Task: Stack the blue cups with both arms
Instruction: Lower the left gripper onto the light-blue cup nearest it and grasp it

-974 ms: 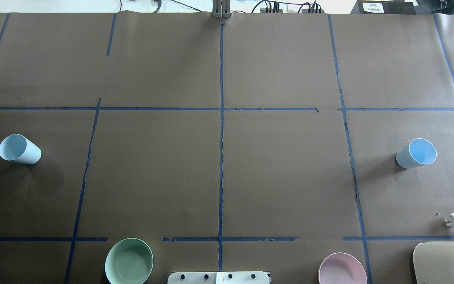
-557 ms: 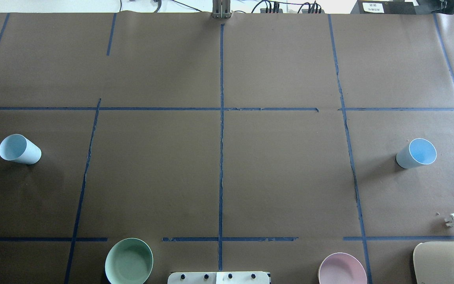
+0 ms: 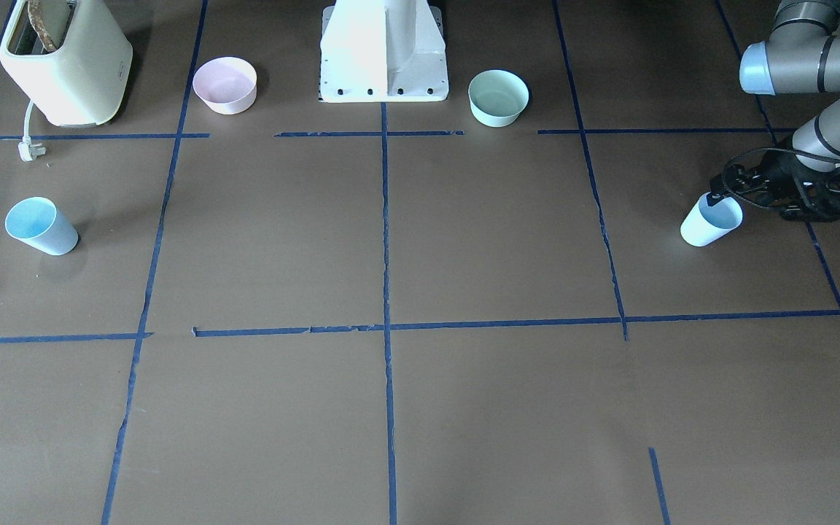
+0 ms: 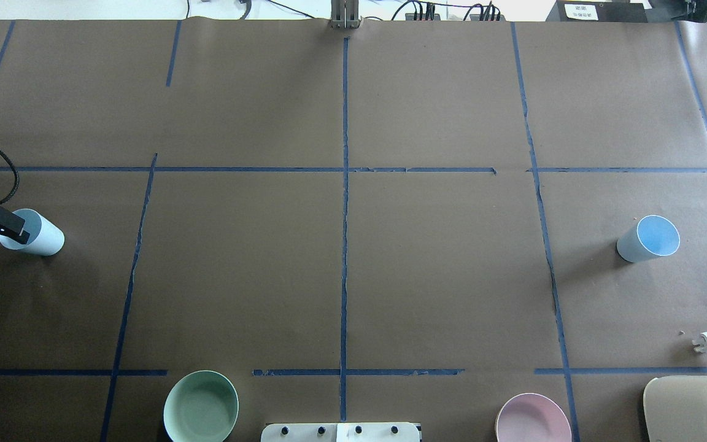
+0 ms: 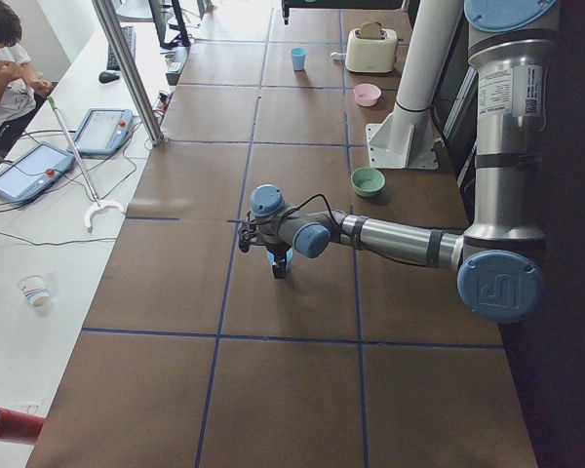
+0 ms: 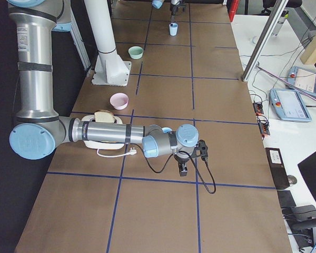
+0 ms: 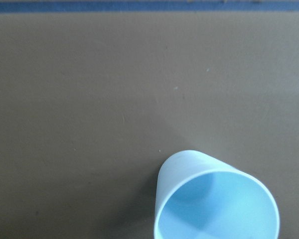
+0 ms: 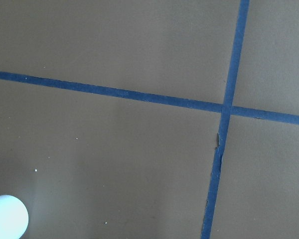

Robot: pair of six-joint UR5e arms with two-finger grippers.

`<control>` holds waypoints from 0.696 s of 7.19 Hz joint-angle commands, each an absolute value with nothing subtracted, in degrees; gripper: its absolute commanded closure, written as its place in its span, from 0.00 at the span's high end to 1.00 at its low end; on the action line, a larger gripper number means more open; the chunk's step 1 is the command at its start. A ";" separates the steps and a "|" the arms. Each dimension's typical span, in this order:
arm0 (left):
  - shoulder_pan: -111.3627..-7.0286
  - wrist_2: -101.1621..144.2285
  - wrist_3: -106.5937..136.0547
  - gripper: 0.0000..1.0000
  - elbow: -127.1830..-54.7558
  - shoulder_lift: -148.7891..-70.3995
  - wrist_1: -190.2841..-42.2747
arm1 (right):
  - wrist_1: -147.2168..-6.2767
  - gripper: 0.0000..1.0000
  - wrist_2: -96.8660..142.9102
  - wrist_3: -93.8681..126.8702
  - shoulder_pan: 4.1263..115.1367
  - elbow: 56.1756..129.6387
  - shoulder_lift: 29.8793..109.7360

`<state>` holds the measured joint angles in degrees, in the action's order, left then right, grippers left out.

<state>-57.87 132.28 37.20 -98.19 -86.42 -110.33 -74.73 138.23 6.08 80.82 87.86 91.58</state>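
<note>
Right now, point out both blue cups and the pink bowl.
Blue cup by the left arm point(image 3: 702, 230): front-facing view, outer wall.
Blue cup on the robot's right point(image 4: 657, 235): overhead view, blue inside.
Pink bowl point(image 4: 533, 420): overhead view, inner floor.

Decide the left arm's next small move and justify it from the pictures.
Probably lower the left pincer a little, so that it straddles the wall of the left blue cup. It hangs at that cup's rim, the cup stands upright with its mouth up, and no grip shows yet.
</note>
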 commanded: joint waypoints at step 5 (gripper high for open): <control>-56.25 134.18 39.45 0.00 -99.65 -89.80 -109.61 | -74.79 1.00 138.25 6.24 80.42 87.71 91.58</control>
